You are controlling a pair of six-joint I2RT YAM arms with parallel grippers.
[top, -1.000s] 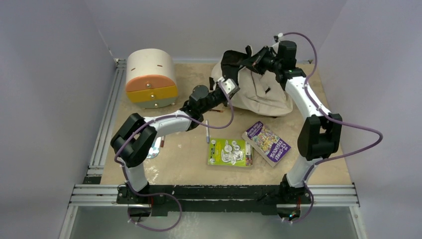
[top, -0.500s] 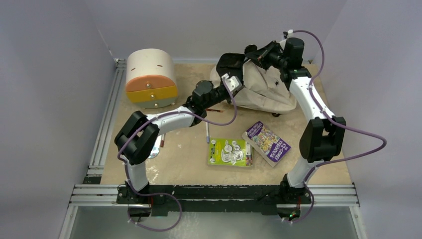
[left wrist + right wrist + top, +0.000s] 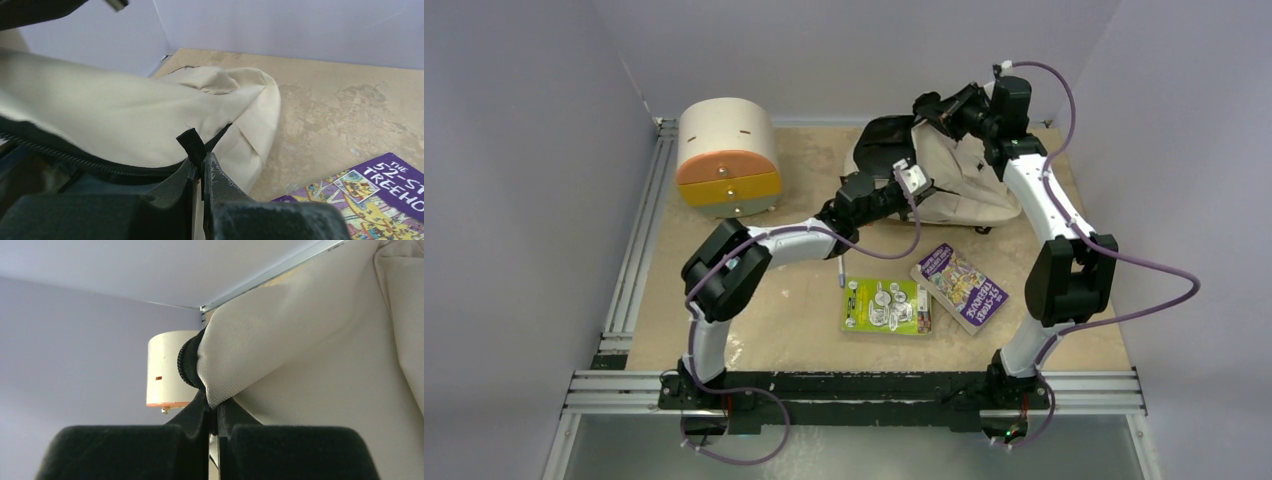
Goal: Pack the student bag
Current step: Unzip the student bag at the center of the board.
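The student bag [image 3: 959, 190], beige with black zipper lines, lies at the back of the table, its dark opening [image 3: 886, 135] on its left side. My left gripper [image 3: 914, 180] is shut on a black zipper tab [image 3: 190, 142] at the bag's front; the left wrist view shows the jaws [image 3: 202, 159] pinching it beside the zipper line, with beige fabric [image 3: 125, 115] above. My right gripper [image 3: 936, 108] holds the bag's top edge up at the back. In the right wrist view it [image 3: 214, 407] is shut on the beige fabric [image 3: 310, 350] and its black trim.
A cream drawer box [image 3: 727, 158] with orange and yellow fronts stands at the back left. On the table in front lie a purple book [image 3: 959, 287], a green pack [image 3: 886, 305] and a pen [image 3: 840, 262]. A small shiny item [image 3: 736, 300] lies by the left arm.
My left gripper has travelled right along the bag's front with the zipper tab in it. The right gripper shifted slightly right and back, still holding the bag's top edge.
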